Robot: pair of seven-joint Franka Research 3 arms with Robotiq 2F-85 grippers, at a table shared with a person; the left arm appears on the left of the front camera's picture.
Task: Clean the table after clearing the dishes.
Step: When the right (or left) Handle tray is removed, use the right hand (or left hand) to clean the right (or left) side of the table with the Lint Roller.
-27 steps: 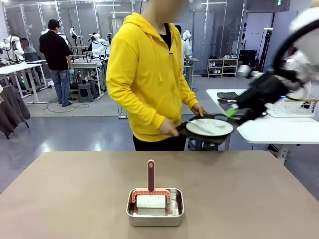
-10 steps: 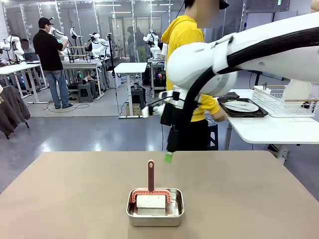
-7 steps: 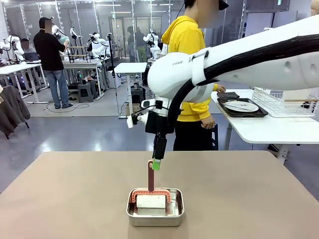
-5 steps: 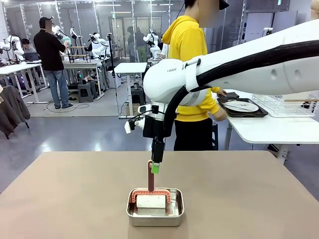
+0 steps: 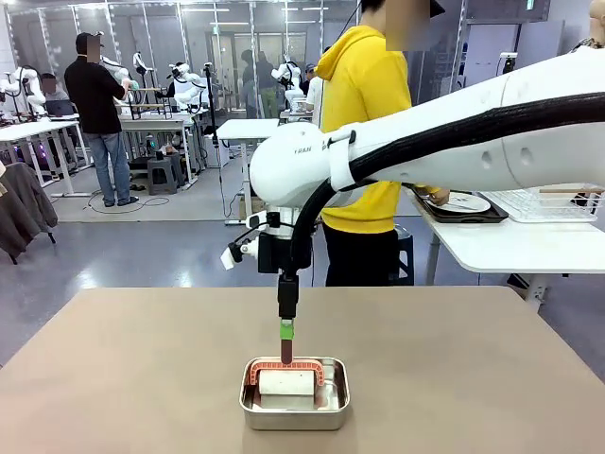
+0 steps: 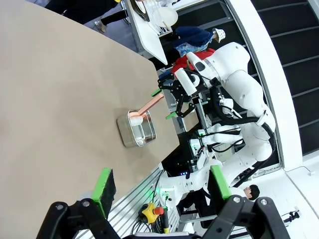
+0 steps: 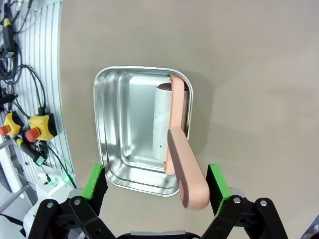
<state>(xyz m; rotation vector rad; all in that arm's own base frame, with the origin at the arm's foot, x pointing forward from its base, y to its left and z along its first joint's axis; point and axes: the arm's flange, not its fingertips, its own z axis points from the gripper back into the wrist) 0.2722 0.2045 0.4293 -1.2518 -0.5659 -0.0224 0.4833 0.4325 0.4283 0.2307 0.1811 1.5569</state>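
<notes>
Right gripper (image 7: pixel 156 188) spread wide, green pads either side of the roller's pink handle (image 7: pixel 185 179), which rises from the steel pan (image 7: pixel 114 124) on the table (image 5: pixel 113 378) (no contact that I can make out). Left gripper (image 6: pixel 162 183) also spread, holding nothing. One plate (image 5: pixel 468 201) lies on a black tray (image 5: pixel 482 217) on the white side table (image 5: pixel 510 251), far right.

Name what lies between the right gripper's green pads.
The roller's pink handle, in the right wrist view, between the open jaws of the right gripper, not yet gripped.

Bare table (image 5: pixel 113 378) all round steel pan (image 5: pixel 294 417) (roller handle (image 7: pixel 187 179) upright inside)
</notes>
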